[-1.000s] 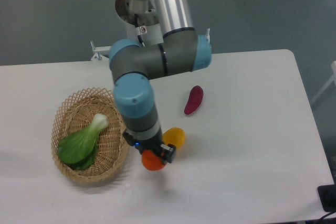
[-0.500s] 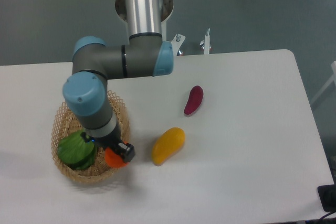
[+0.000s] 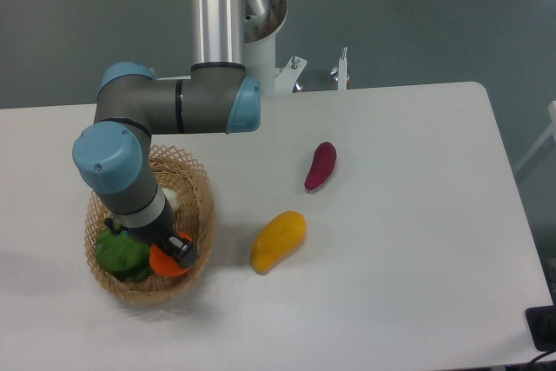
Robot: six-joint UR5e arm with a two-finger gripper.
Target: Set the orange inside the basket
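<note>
The orange [image 3: 163, 261] is a small bright orange-red ball. My gripper [image 3: 170, 252] is opening and letting go of it inside the right part of the tan wicker basket [image 3: 198, 206], low over the basket's floor. The arm's wrist hides much of the basket's middle. A green leafy vegetable [image 3: 122, 254] lies in the basket just left of the orange.
A yellow-orange mango-like fruit [image 3: 279, 240] lies on the white table right of the basket. A dark red-purple elongated vegetable [image 3: 321, 165] lies farther back right. The arm's base stands behind the table's far edge.
The gripper has carried the orange left from beside the yellow fruit, over the basket's right rim, and is now letting go of it inside the basket.
</note>
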